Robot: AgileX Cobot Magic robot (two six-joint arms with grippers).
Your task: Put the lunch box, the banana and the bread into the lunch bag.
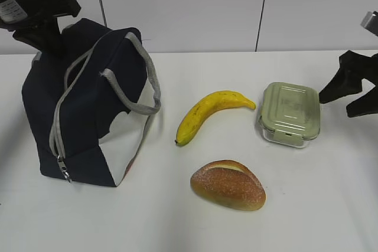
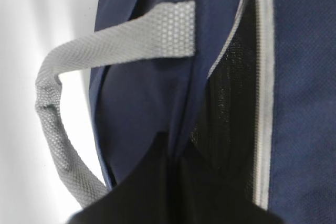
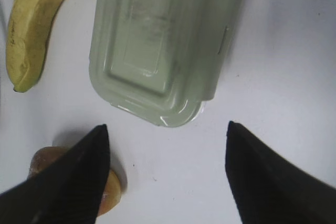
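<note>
Nothing is in the lunch bag [image 1: 88, 110] yet. The banana [image 1: 209, 113], bread [image 1: 228, 185] and lunch box [image 1: 290, 114] lie right of it on the surface [image 1: 177, 222]. Left fingers [image 2: 173, 192] pinch the bag; right fingers [image 3: 262, 177] wide, empty.

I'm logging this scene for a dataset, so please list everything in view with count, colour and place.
lunch bag: one, navy with grey handles and white side panels, upright at table left, zipper partly open
banana: one, yellow, table centre, between bag and lunch box
lunch box: one, clear with sage-green lid, right of the banana
bread: one, golden-brown roll, front of the table, below the banana
table: one, white
wall: white panels behind
left gripper: one, black, fingers shut at the bag's top
right gripper: one, black, fingers open, beside the lunch box
</note>
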